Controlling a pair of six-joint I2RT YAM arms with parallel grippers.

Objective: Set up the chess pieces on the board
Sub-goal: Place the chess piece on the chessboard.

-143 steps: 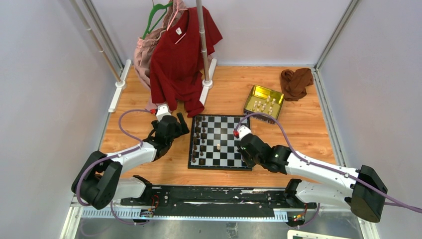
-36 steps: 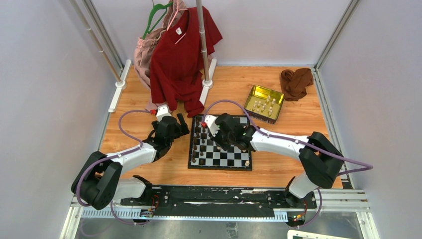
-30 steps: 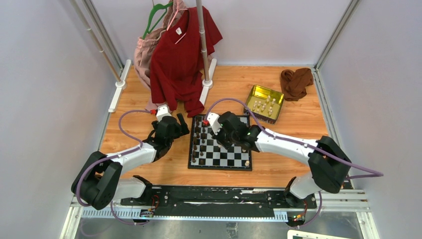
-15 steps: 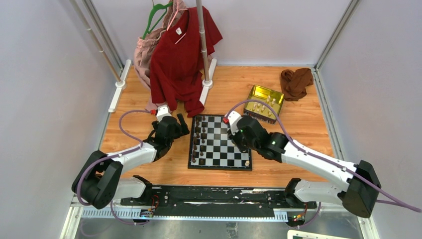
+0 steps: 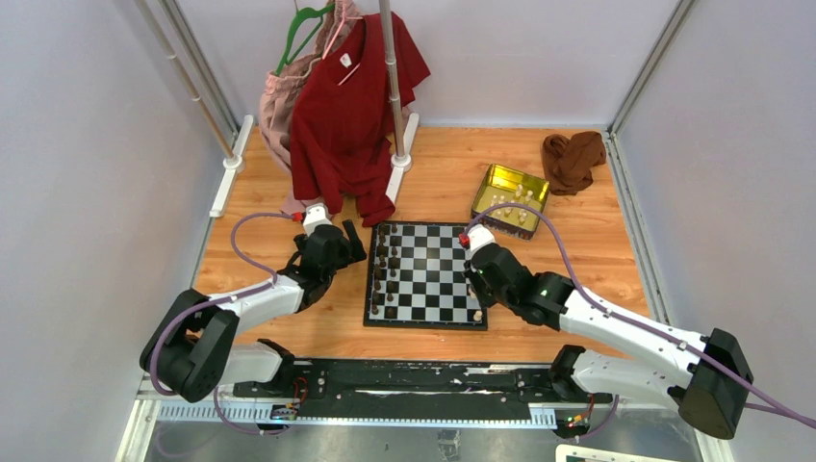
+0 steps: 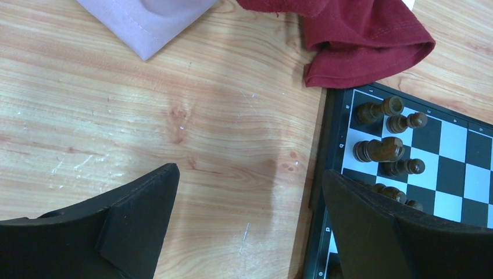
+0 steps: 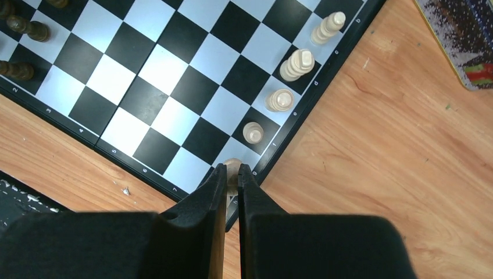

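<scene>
Seen from above, the right gripper [image 7: 231, 170], fingers nearly together, hovers over cream pieces [image 7: 296, 63] lining the 3 o'clock edge of the board [image 5: 428, 274]. Dark pieces [image 6: 381, 150] line its 9 o'clock edge, beside the left gripper [image 6: 249, 174], fingers spread wide.

Glossy wooden chess pieces [image 7: 297, 64] sit on a smooth board [image 7: 174, 87] atop a scuffed wood-grain table [image 6: 116, 116].

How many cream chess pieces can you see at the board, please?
5, lined along the board's right edge: four cream pieces standing clear, the fifth piece between the right gripper's fingertips. More may hide beneath that gripper.
</scene>
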